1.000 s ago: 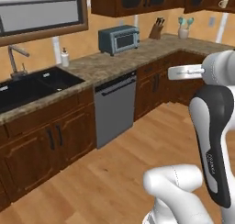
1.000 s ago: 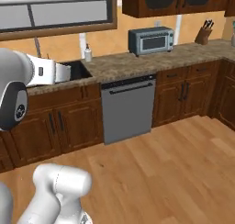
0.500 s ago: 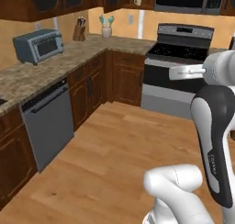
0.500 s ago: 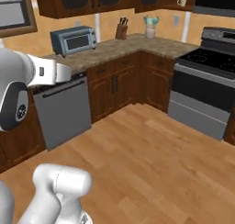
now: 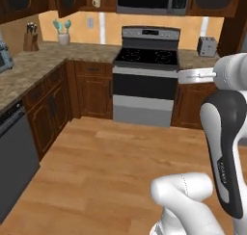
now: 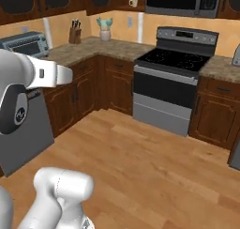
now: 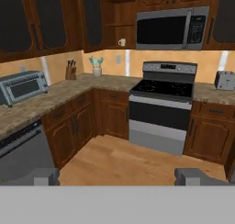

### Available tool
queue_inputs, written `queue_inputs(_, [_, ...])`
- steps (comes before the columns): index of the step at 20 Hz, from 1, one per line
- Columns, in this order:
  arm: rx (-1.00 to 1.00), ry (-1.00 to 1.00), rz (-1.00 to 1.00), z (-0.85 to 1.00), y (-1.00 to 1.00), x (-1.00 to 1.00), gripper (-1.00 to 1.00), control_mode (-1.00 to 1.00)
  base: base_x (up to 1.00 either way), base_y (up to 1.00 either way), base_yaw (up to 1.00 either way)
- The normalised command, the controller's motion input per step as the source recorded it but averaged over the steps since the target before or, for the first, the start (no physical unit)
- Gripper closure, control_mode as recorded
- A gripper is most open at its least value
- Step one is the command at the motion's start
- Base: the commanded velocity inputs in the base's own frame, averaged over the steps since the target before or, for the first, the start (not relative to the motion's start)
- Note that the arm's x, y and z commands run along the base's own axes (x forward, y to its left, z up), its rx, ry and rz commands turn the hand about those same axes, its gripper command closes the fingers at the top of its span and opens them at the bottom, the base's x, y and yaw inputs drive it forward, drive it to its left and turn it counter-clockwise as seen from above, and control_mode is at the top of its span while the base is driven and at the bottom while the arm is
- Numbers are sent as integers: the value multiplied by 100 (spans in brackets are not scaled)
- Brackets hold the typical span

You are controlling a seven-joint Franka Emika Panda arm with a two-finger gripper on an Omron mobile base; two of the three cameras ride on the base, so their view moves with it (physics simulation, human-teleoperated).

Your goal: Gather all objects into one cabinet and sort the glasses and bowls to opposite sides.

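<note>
The claw [image 7: 117, 176] stands wide, its two dark tips far apart and holding nothing, raised over the wooden plank floor [image 5: 101, 166]. It faces the corner of the kitchen, where a black-topped steel stove [image 7: 163, 106] sits between dark brown base cupboards [image 7: 112, 115] under a black microwave [image 7: 172, 29]. A speckled stone worktop [image 7: 59, 95] runs along the left wall and carries a grey toaster oven [image 7: 22, 86], a knife block [image 7: 70, 71] and a pale pot of teal utensils [image 7: 97, 68]. A small white mug [image 7: 121, 42] stands on an open dark wooden shelf [image 7: 120, 46] left of the microwave. A silver toaster [image 7: 224, 80] sits on the worktop right of the stove.
</note>
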Motion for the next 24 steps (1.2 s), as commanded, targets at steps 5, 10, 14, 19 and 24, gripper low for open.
queue_inputs(5, [0,0,0,0,0,0,-100,100,99,1,-8])
queue_inputs(10, [0,0,0,0,0,0,-100,100,100,5,-20])
queue_inputs(14, [0,0,0,0,0,0,-100,100,96,39,-27])
queue_inputs(19, [0,0,0,0,0,0,-100,100,83,63,-2])
queue_inputs(24, [0,0,0,0,0,0,-100,100,70,50,2])
